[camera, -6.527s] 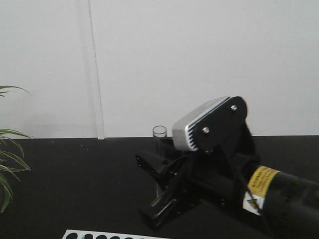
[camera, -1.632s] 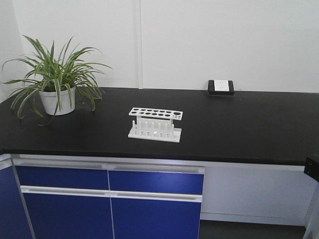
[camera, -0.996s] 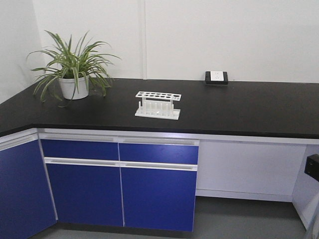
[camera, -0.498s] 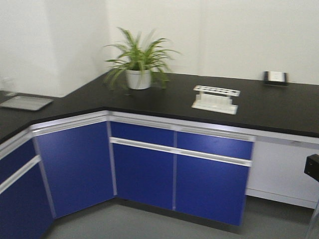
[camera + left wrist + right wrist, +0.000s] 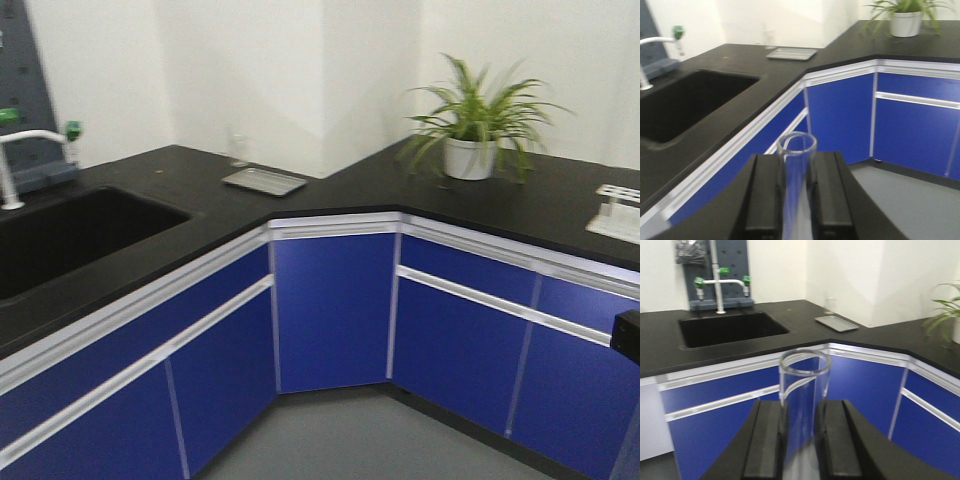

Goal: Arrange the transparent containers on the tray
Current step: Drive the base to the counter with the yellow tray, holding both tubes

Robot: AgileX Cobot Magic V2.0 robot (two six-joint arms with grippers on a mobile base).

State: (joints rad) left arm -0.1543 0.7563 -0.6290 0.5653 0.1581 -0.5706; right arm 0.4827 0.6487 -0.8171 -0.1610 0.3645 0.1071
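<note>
Glass test tube point(image 5: 796, 147) clenched in left claw point(image 5: 796, 172), second test tube point(image 5: 804, 375) in right claw point(image 5: 801, 417); view has swung off rack point(image 5: 620, 208) toward grey tray point(image 5: 265, 181), left of centre: placement pending.

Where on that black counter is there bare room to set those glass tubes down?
Bare counter lies between the sink and the tray, and a wider stretch between the tray and the plant. The tray itself looks empty. Between the plant and the rack is another open strip. Tightest is behind the sink, by the tap.
</note>
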